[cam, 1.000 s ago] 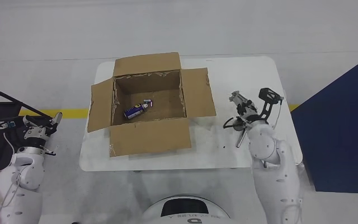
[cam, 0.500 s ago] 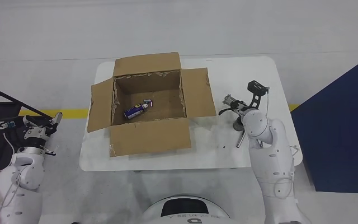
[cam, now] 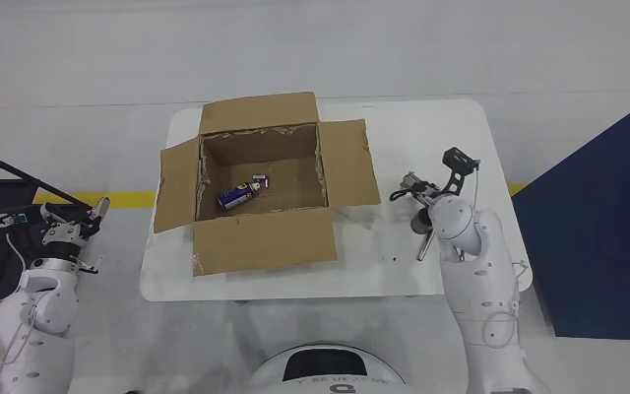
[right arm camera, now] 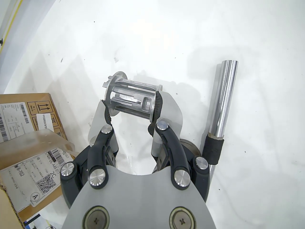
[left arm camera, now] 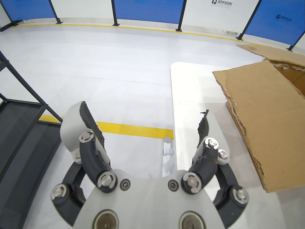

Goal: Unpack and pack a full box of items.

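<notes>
An open cardboard box (cam: 349,163) stands on the white table (cam: 423,128), with a blue spray can (cam: 241,194) lying on its floor. To the right of the box, my right gripper (cam: 409,187) (right arm camera: 131,103) is shut on a slotted metal cylinder (right arm camera: 128,94), held just above the tabletop. A chrome rod with a black grip (right arm camera: 221,101) (cam: 425,241) lies on the table beside that gripper. Off the table's left edge, my left gripper (left arm camera: 144,110) (cam: 95,211) hangs open, with nothing between its fingers.
A box flap (left arm camera: 262,120) spreads over the table's left part, and a labelled box side (right arm camera: 31,110) is close to the right gripper. A black rack (left arm camera: 21,120) stands on the floor left of the left arm. Bare tabletop lies behind and to the right of the rod.
The right arm has turned its wrist and carried the metal cylinder a little toward the box. The left arm has kept still.
</notes>
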`<state>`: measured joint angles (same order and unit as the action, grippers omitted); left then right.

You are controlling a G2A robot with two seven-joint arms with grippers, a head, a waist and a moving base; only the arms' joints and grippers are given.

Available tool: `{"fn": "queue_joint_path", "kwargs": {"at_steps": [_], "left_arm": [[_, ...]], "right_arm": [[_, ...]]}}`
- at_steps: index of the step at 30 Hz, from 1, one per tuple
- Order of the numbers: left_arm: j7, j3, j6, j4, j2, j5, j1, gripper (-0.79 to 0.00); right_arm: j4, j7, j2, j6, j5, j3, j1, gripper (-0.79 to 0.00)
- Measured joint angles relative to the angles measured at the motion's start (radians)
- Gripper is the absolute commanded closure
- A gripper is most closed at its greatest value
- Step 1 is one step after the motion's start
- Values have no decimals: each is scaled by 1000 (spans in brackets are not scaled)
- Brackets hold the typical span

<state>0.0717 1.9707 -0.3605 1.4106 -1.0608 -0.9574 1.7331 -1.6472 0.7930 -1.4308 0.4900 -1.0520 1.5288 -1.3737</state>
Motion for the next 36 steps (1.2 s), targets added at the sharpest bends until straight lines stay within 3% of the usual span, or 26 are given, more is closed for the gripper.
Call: {"fn": "queue_joint_path", "kwargs": {"at_steps": [13, 27, 30, 36], "left_arm": [[0, 0, 0, 0, 0, 0, 0, -785], [0, 0, 0, 0, 0, 0, 0, -785], [0, 0, 0, 0, 0, 0, 0, -785], [0, 0, 0, 0, 0, 0, 0, -785]], "right_arm": [[1, 58, 12, 81, -81, 24, 29, -9], [75, 158, 21, 80, -120, 23, 105, -252], [81, 177, 23, 78, -121, 23, 110, -345], [80, 195, 26, 75, -126, 24, 110, -409]]}}
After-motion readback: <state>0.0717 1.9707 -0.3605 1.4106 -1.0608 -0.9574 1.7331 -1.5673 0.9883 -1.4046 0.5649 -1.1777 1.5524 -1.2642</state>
